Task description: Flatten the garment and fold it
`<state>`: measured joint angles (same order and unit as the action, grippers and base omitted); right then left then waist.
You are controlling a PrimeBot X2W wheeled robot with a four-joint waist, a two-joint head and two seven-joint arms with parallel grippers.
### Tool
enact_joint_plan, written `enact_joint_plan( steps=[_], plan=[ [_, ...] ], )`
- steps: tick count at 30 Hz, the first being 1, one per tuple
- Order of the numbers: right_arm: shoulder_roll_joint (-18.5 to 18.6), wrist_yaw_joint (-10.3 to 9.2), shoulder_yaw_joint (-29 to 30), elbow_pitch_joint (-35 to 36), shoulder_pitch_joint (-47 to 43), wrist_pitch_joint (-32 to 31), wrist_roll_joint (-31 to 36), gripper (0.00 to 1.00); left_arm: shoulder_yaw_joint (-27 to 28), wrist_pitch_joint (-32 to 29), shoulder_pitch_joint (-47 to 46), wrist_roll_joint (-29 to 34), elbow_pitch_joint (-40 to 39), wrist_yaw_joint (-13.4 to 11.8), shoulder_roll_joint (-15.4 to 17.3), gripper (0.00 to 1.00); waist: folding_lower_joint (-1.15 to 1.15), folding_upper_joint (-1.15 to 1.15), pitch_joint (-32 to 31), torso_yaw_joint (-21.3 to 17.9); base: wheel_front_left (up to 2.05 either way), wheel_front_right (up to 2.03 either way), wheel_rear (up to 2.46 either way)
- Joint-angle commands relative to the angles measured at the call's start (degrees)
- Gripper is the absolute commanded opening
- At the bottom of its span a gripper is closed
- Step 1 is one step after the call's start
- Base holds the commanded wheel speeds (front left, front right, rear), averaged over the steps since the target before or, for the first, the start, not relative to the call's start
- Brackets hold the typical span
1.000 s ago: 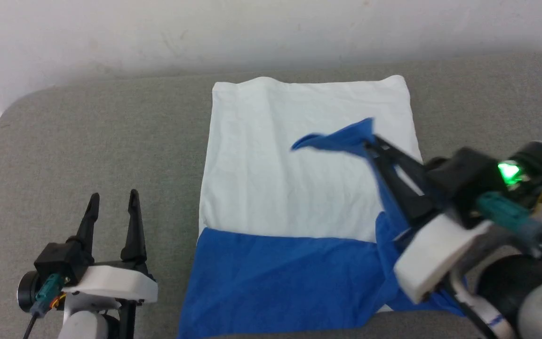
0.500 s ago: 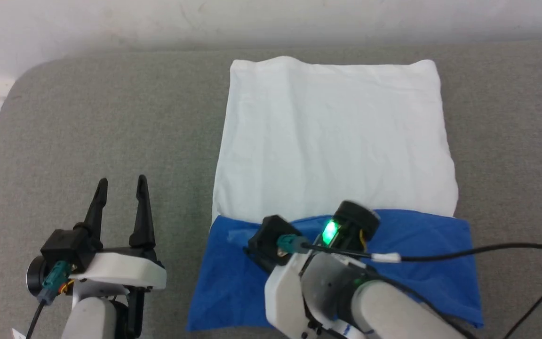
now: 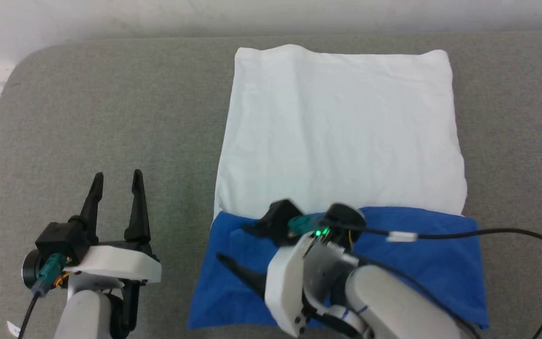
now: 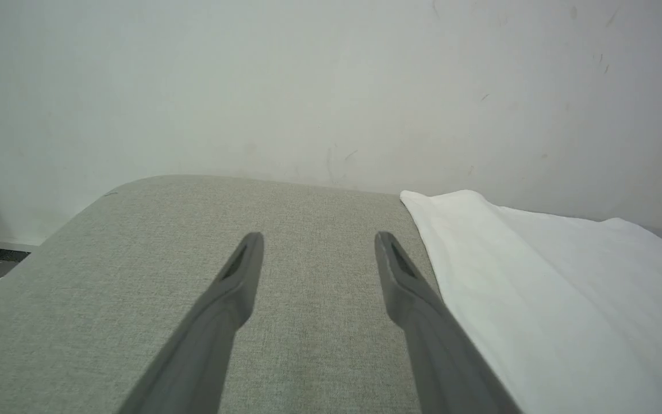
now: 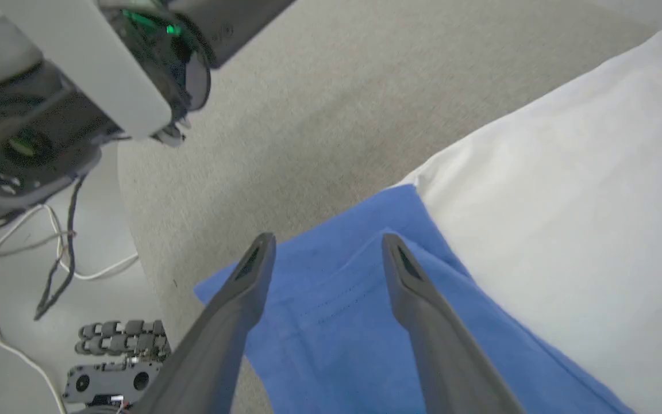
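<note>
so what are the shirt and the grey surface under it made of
The garment looks like thin, soft cloth, perhaps cotton jersey: matte, finely creased in the white body, with a stitched line in the blue part. The grey surface under it looks like woven upholstery fabric: matte, flecked weave, rounded corner.
</note>
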<state>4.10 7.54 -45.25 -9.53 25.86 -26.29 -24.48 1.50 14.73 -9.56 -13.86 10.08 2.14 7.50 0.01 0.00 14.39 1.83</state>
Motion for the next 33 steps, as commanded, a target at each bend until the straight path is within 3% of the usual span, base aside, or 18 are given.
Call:
enact_joint_plan(
  steps=[1,8,14,18,25,33],
  plan=[
    [-0.24,-0.05,1.23,1.38,0.72,1.77,-0.57,1.00,0.16,0.27,-0.70,0.60,0.09,0.37,-0.07,1.00,-0.01,0.00,-0.56,-0.69,0.00,0.00,0.00],
    [-0.40,-0.05,17.86,12.43,-3.86,15.69,2.94,1.00,-0.87,0.23,-1.48,2.23,-0.71,1.13,1.09,1.00,-0.01,0.00,-1.00,-3.95,0.00,0.00,0.00],
    [-0.65,-0.05,33.53,18.84,-9.81,22.32,9.49,1.00,-2.86,-1.93,-8.90,2.46,-0.77,3.32,4.66,1.00,-0.01,0.00,2.35,-7.51,0.00,0.00,0.00],
    [-0.94,-0.05,39.93,19.86,-12.28,25.38,11.10,1.00,-4.90,-6.06,-16.40,2.05,-0.50,4.44,7.72,1.00,-0.01,0.00,5.83,-10.16,0.00,0.00,0.00],
    [-1.17,-0.05,44.11,18.34,-13.38,28.45,11.74,1.00,-8.37,-17.70,-31.42,-2.38,3.20,5.24,13.16,1.00,-0.01,0.00,12.58,-15.13,0.00,0.00,0.00],
    [-1.21,-0.05,41.92,16.50,-11.91,31.28,7.23,1.00,-9.29,-37.30,-46.77,-8.15,10.15,5.14,18.49,1.00,-0.01,0.00,20.62,-20.89,0.00,0.00,0.00]
  ],
)
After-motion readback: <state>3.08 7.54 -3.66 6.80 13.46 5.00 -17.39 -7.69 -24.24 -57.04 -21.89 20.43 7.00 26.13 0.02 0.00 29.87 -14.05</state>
